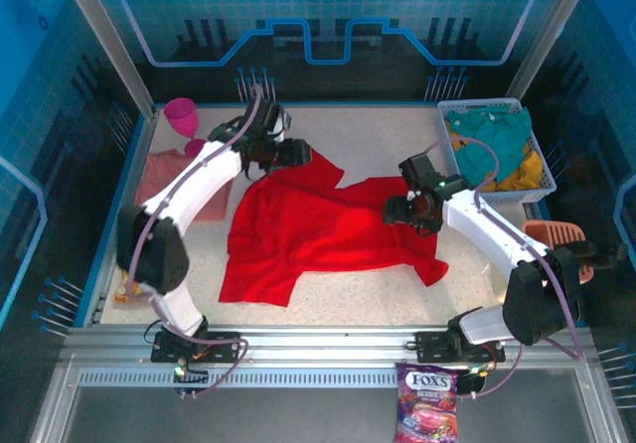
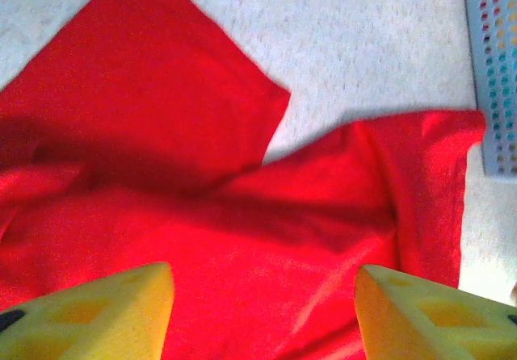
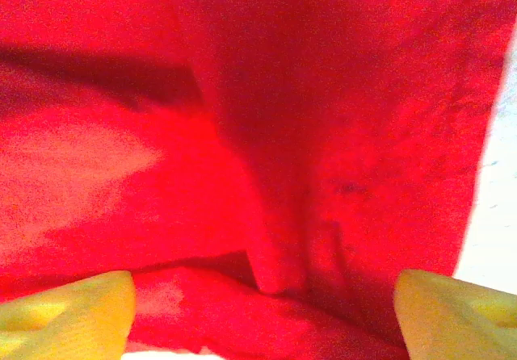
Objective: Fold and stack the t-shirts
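Red t-shirt (image 1: 318, 229) lies crumpled at frame centre on table (image 1: 378, 130). Left end effector (image 1: 290, 153) over its upper-left corner, right end effector (image 1: 400, 211) over its right edge; both stand wide, cloth beneath unclamped.

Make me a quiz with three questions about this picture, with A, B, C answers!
1. Where is the basket? A: far right corner. B: near left corner. C: in the middle.
2. What colour is the big shirt in the middle? A: green. B: red. C: white.
3. How is the left end effector? A: shut on the shirt. B: shut on nothing. C: open.

Answers:
1 A, the top view shows it at the far right corner.
2 B, it looks bright red in every view.
3 C, its yellow fingers stand wide apart above the shirt.
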You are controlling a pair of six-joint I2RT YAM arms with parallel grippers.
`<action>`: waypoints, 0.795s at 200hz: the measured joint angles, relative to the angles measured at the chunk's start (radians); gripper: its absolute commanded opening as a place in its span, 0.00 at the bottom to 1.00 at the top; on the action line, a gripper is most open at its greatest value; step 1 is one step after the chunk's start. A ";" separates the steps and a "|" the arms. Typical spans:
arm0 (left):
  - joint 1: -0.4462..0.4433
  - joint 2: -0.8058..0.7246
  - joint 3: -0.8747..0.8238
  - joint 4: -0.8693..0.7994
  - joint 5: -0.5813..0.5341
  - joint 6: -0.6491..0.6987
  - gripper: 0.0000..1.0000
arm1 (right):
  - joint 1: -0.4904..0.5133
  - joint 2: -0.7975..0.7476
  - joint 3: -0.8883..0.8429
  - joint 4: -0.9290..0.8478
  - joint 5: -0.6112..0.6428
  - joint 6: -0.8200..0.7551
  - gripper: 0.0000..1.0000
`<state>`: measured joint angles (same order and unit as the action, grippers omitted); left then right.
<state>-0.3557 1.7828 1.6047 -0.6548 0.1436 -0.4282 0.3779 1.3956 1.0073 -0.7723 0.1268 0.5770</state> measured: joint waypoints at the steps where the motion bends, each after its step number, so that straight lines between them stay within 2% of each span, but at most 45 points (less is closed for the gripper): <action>1: 0.002 0.013 0.010 0.004 0.003 0.003 0.59 | 0.002 0.000 -0.003 0.001 -0.003 0.001 0.76; 57: 0.021 0.463 0.386 0.040 0.085 0.015 0.52 | 0.103 0.066 -0.110 0.047 -0.053 0.031 0.58; 73: 0.019 0.550 0.445 0.024 0.094 0.011 0.51 | 0.121 0.070 -0.128 0.064 -0.053 0.041 0.53; 113: 0.018 0.623 0.475 -0.077 0.098 0.008 0.50 | 0.173 0.036 -0.230 0.068 -0.053 0.087 0.50; 159: 0.016 0.682 0.557 -0.162 0.101 -0.011 0.50 | 0.187 -0.020 -0.280 0.044 -0.047 0.138 0.48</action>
<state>-0.3397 2.4649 2.1612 -0.8169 0.2447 -0.4389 0.5648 1.3754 0.7269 -0.7284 0.0795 0.7147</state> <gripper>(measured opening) 0.497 0.486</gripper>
